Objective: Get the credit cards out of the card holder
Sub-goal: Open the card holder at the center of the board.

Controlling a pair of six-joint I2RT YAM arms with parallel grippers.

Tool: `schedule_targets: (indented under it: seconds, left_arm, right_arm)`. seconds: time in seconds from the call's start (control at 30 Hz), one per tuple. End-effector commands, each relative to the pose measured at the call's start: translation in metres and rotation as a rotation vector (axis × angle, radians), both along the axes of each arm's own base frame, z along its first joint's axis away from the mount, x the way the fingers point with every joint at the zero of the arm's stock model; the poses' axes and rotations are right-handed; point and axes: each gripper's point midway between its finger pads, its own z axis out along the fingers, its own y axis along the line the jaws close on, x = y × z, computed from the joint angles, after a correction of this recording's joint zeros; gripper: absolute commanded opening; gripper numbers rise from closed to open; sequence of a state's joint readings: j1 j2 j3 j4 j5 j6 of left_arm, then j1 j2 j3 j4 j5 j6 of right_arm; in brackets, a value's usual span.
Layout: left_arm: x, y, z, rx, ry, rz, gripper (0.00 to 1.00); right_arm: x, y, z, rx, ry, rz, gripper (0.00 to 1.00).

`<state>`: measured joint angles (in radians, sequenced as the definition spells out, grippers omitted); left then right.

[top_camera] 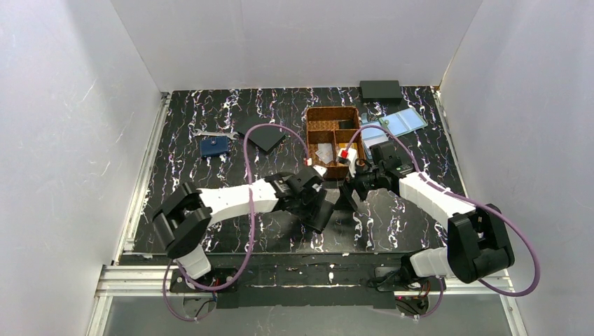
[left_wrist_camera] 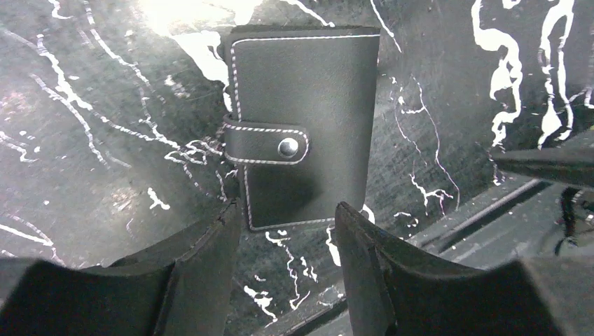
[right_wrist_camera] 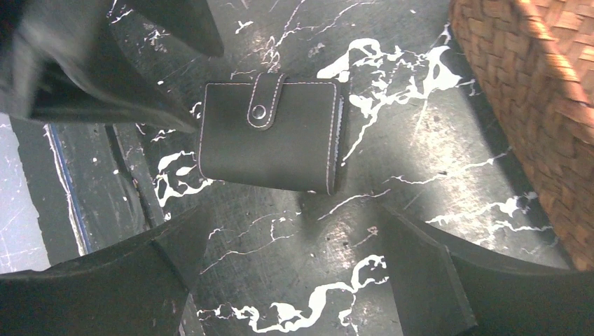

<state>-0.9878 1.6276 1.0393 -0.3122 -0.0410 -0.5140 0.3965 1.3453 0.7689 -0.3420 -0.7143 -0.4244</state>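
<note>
currently the card holder (left_wrist_camera: pixel 305 105) lies flat on the black marbled table (top_camera: pixel 392 224), closed, with its stitched strap snapped over the front. it sits between the two grippers, near the woven basket (right_wrist_camera: pixel 532 105). the left gripper (left_wrist_camera: pixel 288 208) hovers at one short edge of the holder with its jaws partly apart and nothing between them. its fingertips (left_wrist_camera: pixel 235 210) flank that edge, can't tell if they touch. the right gripper (right_wrist_camera: pixel 287 220) is over the table beside the holder's long edge, jaws wide, holding nothing, clear of the holder. the pale blue holders (top_camera: pixel 399 122) and navy wallet (top_camera: pixel 213 145) lie well apart from it, toward the back.
</note>
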Motion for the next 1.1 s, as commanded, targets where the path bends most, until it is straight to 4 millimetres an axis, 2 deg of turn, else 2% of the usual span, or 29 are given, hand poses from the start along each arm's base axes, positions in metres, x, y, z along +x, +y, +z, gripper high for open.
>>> schedule_targets:
  seconds: [0.0, 0.27, 0.6, 0.8, 1.07]
  left_arm:
    - [0.006, -0.007, 0.003, 0.088, -0.044, -0.007, 0.5]
    - [0.015, -0.017, 0.001, 0.125, -0.075, -0.011, 0.48]
    - [0.02, -0.018, -0.01, 0.177, -0.069, -0.019, 0.44]
    - [0.02, -0.012, -0.02, 0.21, -0.064, -0.014, 0.44]
    - [0.022, 0.004, -0.035, 0.28, -0.078, 0.007, 0.34]
  right_arm:
    - [0.011, -0.003, 0.019, 0.032, -0.054, -0.018, 0.99]
    - [0.012, -0.006, 0.021, 0.038, -0.051, -0.031, 1.0]
    - [0.013, -0.006, 0.021, 0.036, -0.051, -0.035, 1.0]
    - [0.013, -0.006, 0.021, 0.038, -0.048, -0.035, 1.0]
    - [0.012, -0.006, 0.021, 0.039, -0.046, -0.033, 1.0]
